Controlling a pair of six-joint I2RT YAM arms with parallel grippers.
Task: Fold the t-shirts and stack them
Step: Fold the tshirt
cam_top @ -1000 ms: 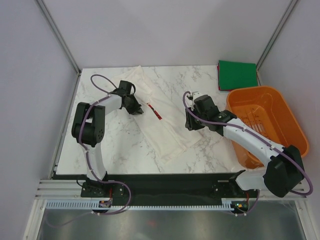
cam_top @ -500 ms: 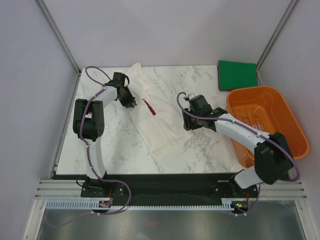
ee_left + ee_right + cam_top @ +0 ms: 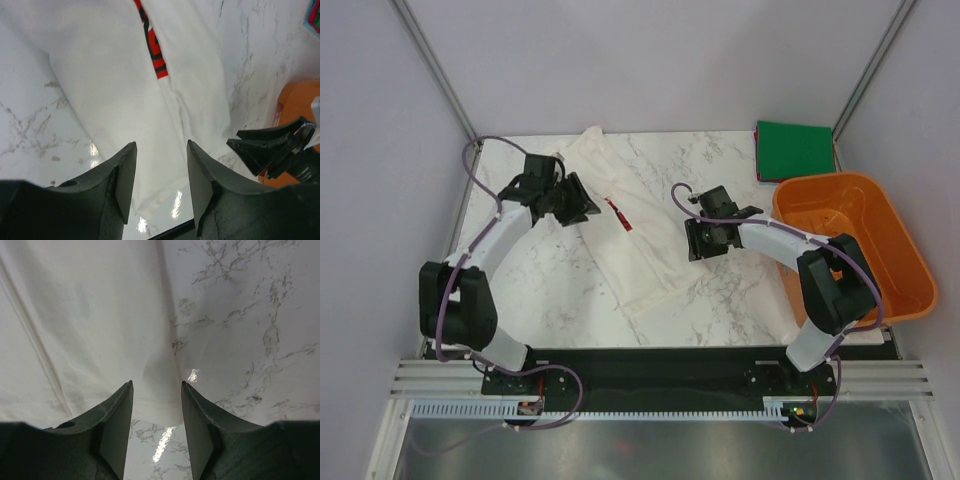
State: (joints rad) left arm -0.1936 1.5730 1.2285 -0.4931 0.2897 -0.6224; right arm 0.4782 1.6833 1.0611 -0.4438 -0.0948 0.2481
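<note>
The white t-shirt [image 3: 625, 250] lies in a long folded strip running diagonally across the marble table, its red print [image 3: 620, 214] showing at the fold. In the left wrist view the same shirt [image 3: 115, 75] and red print [image 3: 152, 50] lie below my left gripper [image 3: 160, 145], which is open and holds nothing. That left gripper [image 3: 582, 206] hovers at the shirt's left edge. My right gripper [image 3: 693, 241] is at the shirt's right edge, open and empty, with the shirt's hem [image 3: 150, 405] beneath it [image 3: 156, 384]. The dark green t-shirt [image 3: 795, 149] rests folded square at the far right corner.
An orange slatted basket [image 3: 855, 240] stands at the table's right side, close behind the right arm; its rim [image 3: 295, 97] also shows in the left wrist view. Grey walls and metal frame posts enclose the table on three sides.
The shirt was drawn toward the far left. My left gripper opened, let go of it and lifted up. The right gripper widened slightly and stayed at the shirt's right edge.
</note>
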